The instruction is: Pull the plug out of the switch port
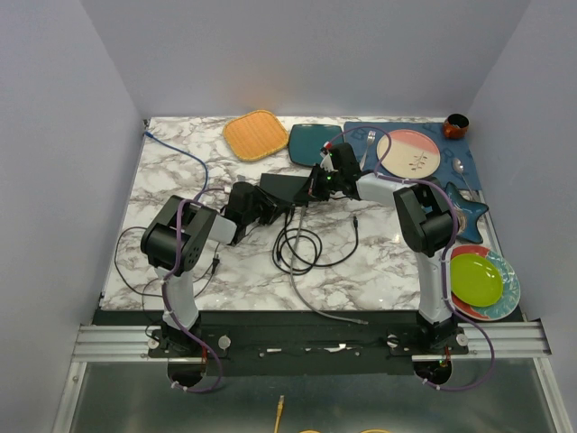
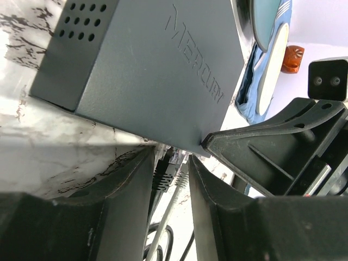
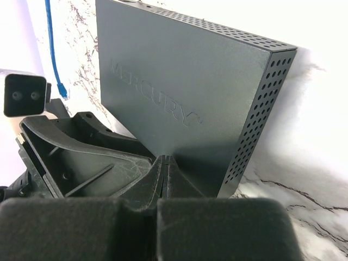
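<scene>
The switch (image 1: 287,187) is a flat matte-black box marked MERCURY, in the middle of the marble table. It fills the left wrist view (image 2: 147,70) and the right wrist view (image 3: 179,92). My left gripper (image 2: 173,160) is at its port edge, with its fingers (image 2: 128,196) part open around a black plug (image 2: 163,173) and a grey plug (image 2: 184,174) side by side in the ports. In the top view the left gripper (image 1: 260,204) touches the switch's left end. My right gripper (image 3: 166,159) is shut and empty, its tips pressing on the switch's top near a corner (image 1: 317,183).
Black cable loops (image 1: 302,245) lie in front of the switch. A blue cable (image 1: 180,149) runs at the back left. An orange mat (image 1: 255,134) and a teal square plate (image 1: 313,142) lie behind. A pink plate (image 1: 408,153), a brown cup (image 1: 456,125) and a green plate (image 1: 475,278) are at right.
</scene>
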